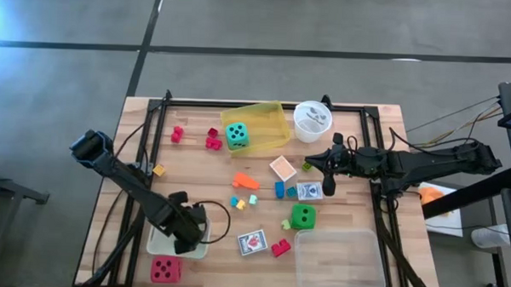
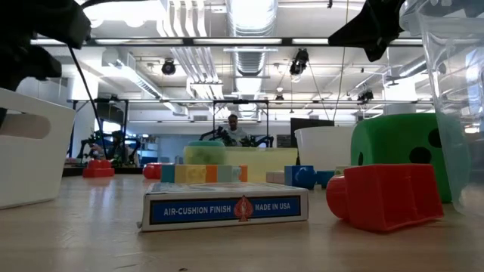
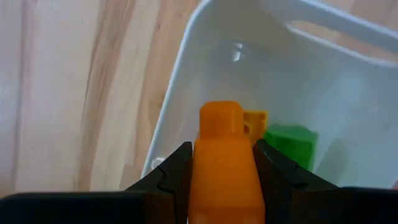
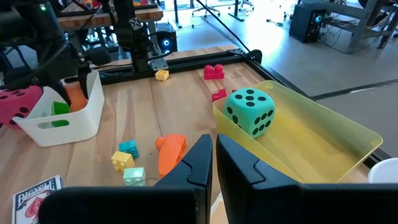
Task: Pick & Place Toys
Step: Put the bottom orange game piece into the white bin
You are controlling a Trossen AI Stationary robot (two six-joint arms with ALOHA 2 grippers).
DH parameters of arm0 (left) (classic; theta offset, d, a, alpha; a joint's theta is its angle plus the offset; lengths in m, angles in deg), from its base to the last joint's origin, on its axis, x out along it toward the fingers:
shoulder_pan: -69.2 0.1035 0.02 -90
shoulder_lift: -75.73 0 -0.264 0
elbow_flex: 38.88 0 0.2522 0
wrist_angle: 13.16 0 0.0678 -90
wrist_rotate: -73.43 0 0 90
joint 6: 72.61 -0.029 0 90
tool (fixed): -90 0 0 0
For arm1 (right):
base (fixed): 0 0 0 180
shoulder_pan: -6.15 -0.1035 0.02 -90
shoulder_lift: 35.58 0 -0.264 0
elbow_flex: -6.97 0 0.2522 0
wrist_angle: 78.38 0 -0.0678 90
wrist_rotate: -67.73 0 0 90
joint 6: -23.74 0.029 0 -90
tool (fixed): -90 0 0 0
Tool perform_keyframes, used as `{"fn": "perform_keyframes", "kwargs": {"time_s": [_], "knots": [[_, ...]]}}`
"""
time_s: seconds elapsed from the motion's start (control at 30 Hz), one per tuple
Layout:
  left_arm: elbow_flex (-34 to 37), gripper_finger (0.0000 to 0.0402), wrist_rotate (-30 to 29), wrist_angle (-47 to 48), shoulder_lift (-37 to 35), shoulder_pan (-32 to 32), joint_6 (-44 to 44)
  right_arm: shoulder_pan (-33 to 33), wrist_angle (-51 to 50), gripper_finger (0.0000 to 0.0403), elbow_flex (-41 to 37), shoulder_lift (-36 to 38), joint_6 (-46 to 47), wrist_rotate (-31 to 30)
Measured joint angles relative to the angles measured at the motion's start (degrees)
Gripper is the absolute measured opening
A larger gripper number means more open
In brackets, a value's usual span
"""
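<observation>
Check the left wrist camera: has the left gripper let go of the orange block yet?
No, the left gripper is shut on the orange block, held over the white tray.

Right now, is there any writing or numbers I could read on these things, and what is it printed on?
"AIR-CUSHION FINISH" and "MADE IN USA": on the edge of the playing card box, low view.
Script on the second card box, right wrist view: "Bicycle".
Dice carry only black dots, no numerals.
Nothing else is legible.

A robotics lab: exposed ceiling ducts (image 2: 249,57), other robot rigs (image 2: 106,140).
</observation>
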Motion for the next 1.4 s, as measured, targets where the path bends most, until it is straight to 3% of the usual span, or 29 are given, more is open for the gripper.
{"fn": "perform_keyframes", "kwargs": {"time_s": [1.4], "knots": [[1.2,0.0122,-3.88,-6.89,1.84,-0.02,-2.56,-0.01,-0.04,0.002,0.0,-0.01,0.0,0.0]]}}
